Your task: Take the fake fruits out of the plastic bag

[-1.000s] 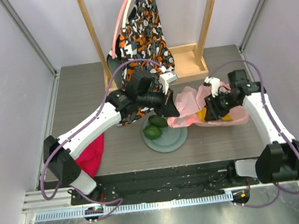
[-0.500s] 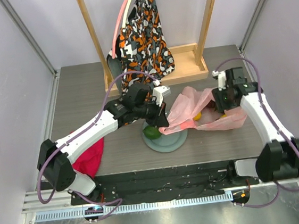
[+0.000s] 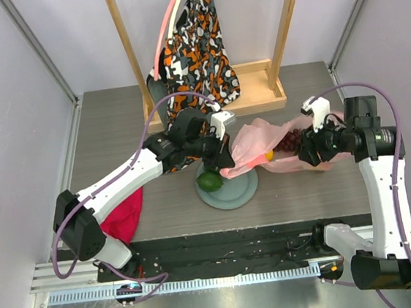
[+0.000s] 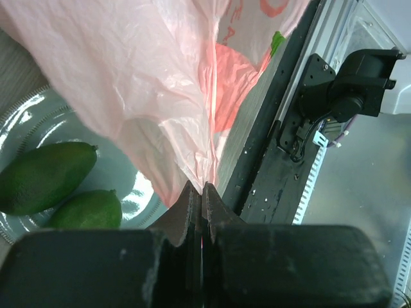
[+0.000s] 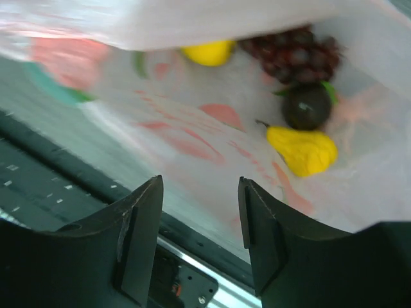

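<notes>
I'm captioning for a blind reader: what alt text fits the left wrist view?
The left claw pinches a fold of the pink plastic bag. Beside it, two green fake fruits lie on a grey-green plate.

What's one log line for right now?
left gripper: shut on plastic bag | right gripper: open | two green fruits: on plate | grape bunch: inside bag

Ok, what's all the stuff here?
plate: one, grey-green, middle
green fruits: two, green, on the plate
plastic bag: one, pink, right of the plate
yellow fruits: two, yellow, in the bag
grape bunch: one, purple, in the bag
round fruit: one, blackish, in the bag
red cloth: one, red, near left
wooden rack: one, tan, back
patterned garment: one, orange-black-white, on the rack
left gripper: one, black, shut on the bag
right gripper: one, black, open above the bag
</notes>
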Controlling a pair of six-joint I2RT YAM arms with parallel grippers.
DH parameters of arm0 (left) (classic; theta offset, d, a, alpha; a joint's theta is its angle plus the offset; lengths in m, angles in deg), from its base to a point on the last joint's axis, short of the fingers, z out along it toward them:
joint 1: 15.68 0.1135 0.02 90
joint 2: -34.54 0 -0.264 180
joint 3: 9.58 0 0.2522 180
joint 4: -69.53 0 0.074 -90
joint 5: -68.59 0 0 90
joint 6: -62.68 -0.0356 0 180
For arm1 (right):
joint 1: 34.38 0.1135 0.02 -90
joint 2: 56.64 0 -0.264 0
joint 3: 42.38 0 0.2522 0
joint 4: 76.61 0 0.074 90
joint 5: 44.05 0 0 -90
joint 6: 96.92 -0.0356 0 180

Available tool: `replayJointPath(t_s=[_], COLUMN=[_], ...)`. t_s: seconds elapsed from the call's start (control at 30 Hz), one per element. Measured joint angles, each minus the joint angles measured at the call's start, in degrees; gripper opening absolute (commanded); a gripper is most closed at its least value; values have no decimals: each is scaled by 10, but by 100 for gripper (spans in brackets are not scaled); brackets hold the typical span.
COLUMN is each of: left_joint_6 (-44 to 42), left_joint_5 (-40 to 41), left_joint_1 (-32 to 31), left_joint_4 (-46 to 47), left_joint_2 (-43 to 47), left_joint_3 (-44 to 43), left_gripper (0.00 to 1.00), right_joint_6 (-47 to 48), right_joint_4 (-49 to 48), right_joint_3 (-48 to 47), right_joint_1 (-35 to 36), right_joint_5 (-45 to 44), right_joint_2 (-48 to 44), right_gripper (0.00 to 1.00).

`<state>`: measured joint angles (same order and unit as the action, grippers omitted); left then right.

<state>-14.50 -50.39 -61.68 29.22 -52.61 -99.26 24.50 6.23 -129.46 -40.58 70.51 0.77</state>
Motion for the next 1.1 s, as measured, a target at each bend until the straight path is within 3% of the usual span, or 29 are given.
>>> replayJointPath(t_s=[0.23, 0.33, 0.47, 0.57, 0.6, 0.63, 0.7, 0.9, 1.1], left_joint_6=[0, 0, 0, 0, 0, 0, 0, 0, 0], left_joint_5=[-1, -1, -1, -1, -1, -1, -2, -5, -6], left_joint_1=[0, 0, 0, 0, 0, 0, 0, 0, 0], left_joint_4=[1, 1, 1, 1, 1, 1, 1, 1, 1], left_joint_2=[-11, -11, -11, -11, -11, -12, -13, -24, -28], left_joint_3=[-21, -22, -22, -22, -22, -22, -22, -22, -22], left_gripper=[0, 0, 0, 0, 0, 0, 0, 0, 0], right_joint_6=[-16, -54, -111, -147, -157, -170, -202, -297, -353], right_joint_4=[-11, -63, -145, -199, -212, -230, -266, -334, -360], right_joint_3=[44, 73, 99, 106, 109, 115, 133, 146, 137], right_joint_1=[20, 36, 66, 98, 105, 113, 124, 128, 129], right_joint_5=[116, 112, 61, 20, 10, -4, -31, -90, -108], right_joint_2=[19, 49, 77, 106, 117, 129, 151, 230, 279], right_gripper=[38, 32, 30, 46, 61, 67, 97, 97, 91])
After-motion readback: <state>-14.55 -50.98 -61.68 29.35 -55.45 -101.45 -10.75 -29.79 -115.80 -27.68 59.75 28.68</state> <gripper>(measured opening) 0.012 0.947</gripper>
